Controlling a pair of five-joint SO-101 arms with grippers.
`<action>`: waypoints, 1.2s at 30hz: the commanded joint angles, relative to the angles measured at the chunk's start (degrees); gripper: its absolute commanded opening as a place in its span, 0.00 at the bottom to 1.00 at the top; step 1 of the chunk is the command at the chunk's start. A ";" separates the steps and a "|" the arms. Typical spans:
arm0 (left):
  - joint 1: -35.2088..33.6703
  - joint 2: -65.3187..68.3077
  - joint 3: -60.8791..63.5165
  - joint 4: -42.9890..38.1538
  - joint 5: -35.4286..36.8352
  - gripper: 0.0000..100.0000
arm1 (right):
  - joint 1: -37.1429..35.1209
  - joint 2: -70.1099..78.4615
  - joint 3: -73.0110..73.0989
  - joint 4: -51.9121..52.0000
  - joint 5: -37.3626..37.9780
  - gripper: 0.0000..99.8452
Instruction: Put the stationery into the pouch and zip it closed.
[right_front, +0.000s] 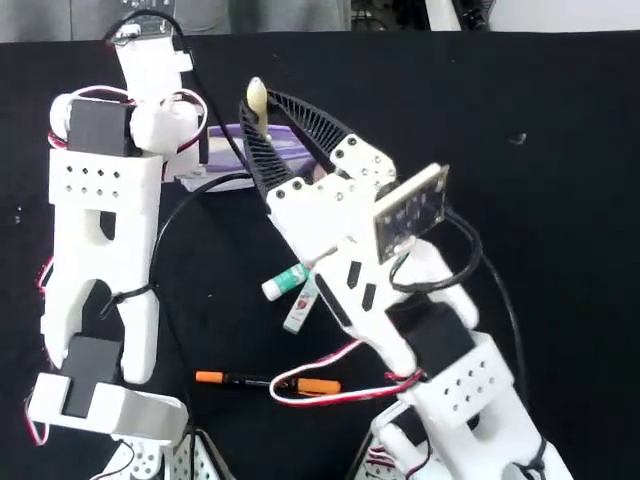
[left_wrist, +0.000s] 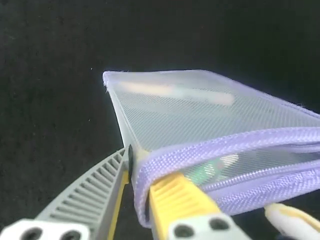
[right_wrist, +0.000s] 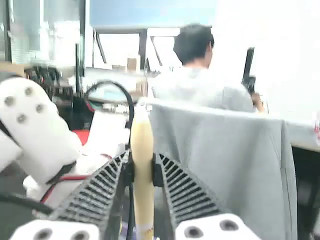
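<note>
A lavender mesh pouch (left_wrist: 200, 115) is held up above the black table, its zipper open, with a pale pen and a green-marked item inside. My left gripper (left_wrist: 131, 165) is shut on the pouch's corner at the zipper end. In the high view the pouch (right_front: 228, 133) sits at the far middle, partly under both arms. My right gripper (right_front: 258, 118) is shut on a cream pen (right_front: 257, 97), held upright above the pouch. That cream pen (right_wrist: 142, 150) stands between the ribbed fingers (right_wrist: 100, 195). Its tip (left_wrist: 292, 220) shows beside the pouch opening.
Loose on the table near the right arm lie a white and green marker (right_front: 285, 281), a white stick (right_front: 300, 306) and an orange pen (right_front: 262, 381) under a red and white cable. The table's right half is bare black cloth.
</note>
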 joint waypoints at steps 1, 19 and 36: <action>0.75 -1.76 -0.04 0.26 0.26 0.03 | -0.88 -1.19 2.33 -8.97 -0.35 0.01; 0.75 -1.41 0.75 0.09 0.18 0.03 | -0.53 1.19 9.63 -26.20 3.52 0.01; -1.98 -1.49 0.31 -0.18 0.53 0.03 | 3.87 10.07 13.32 -27.52 -11.78 0.10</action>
